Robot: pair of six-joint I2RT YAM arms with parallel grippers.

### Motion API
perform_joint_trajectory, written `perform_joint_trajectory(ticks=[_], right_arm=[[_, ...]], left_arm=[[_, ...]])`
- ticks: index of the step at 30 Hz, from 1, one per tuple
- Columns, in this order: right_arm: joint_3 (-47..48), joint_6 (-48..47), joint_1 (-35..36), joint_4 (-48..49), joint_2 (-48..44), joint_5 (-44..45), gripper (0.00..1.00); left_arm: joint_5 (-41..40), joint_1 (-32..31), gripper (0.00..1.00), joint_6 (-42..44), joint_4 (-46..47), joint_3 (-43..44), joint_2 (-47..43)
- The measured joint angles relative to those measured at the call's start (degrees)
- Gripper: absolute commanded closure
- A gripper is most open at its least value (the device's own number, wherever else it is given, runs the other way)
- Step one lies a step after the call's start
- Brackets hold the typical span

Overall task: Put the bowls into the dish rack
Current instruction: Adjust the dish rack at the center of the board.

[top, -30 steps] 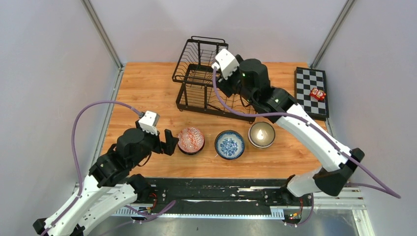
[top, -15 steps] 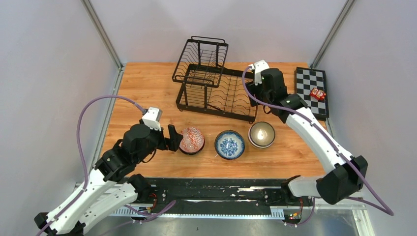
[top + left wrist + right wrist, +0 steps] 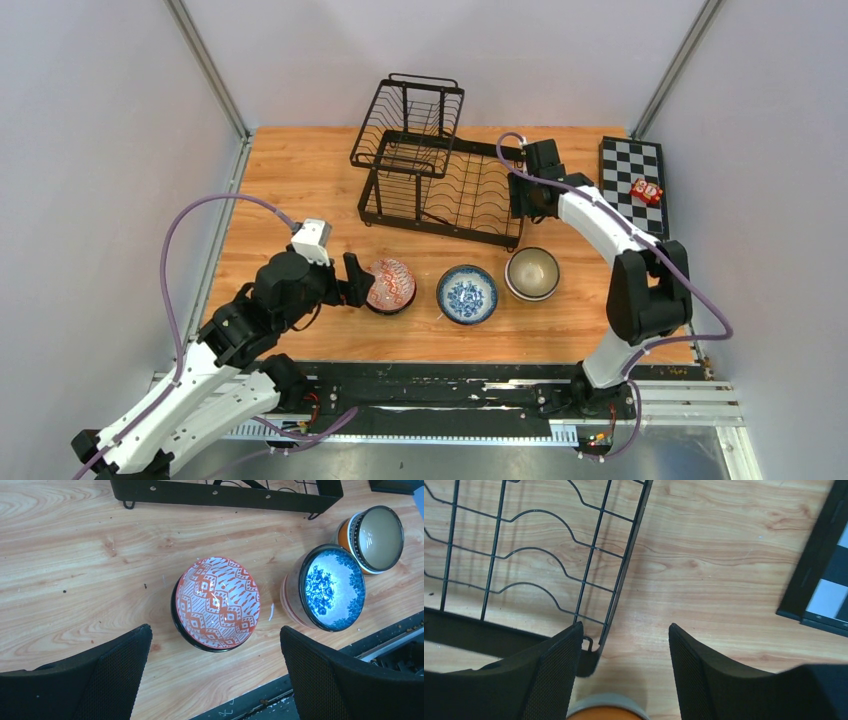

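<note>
- Left gripper [image 3: 352, 283], jaws fully spread and empty, is still beside the red-patterned bowl [image 3: 388, 284], which sits nearer than the dish rack [image 3: 440, 190]; a grasp looks imminent.
- Right gripper [image 3: 527, 197], jaws apart and empty, has withdrawn from over the rack to its right end.
- Blue floral bowl [image 3: 467, 294] and orange-sided bowl [image 3: 532, 273] wait unloaded to the right of the red one.

Tiny red thing [image 3: 646, 190] on checkered board [image 3: 620, 205], perhaps a toy

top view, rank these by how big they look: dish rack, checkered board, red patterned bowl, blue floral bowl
1. dish rack, clearly largest
2. checkered board
3. red-patterned bowl and blue floral bowl: they look about the same size, so no ranking between them
</note>
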Motion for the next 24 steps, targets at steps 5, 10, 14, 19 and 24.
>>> perform_joint_trajectory(ticks=[5, 10, 14, 19, 24], right_arm=[[1.7, 1.5, -0.3, 0.4, 4.6, -1.7, 0.38], [1.8, 2.4, -0.3, 0.8, 5.2, -3.3, 0.41], [1.8, 2.3, 0.0, 1.1, 5.1, -3.6, 0.44], [1.7, 0.4, 2.0, 1.2, 3.1, -3.2, 0.44], [0.7, -5.2, 4.1, 1.7, -1.6, -7.5, 0.45]], left_arm=[[0.0, 0.0, 0.0, -0.2, 0.0, -0.4, -1.2], [0.0, 0.0, 0.0, -0.2, -0.5, -1.0, -2.1], [0.0, 0.0, 0.0, -0.2, -0.5, -1.0, -2.5], [0.0, 0.0, 0.0, -0.2, -0.5, -1.0, -2.5], [0.1, 0.0, 0.0, -0.2, -0.5, -1.3, -2.7]])
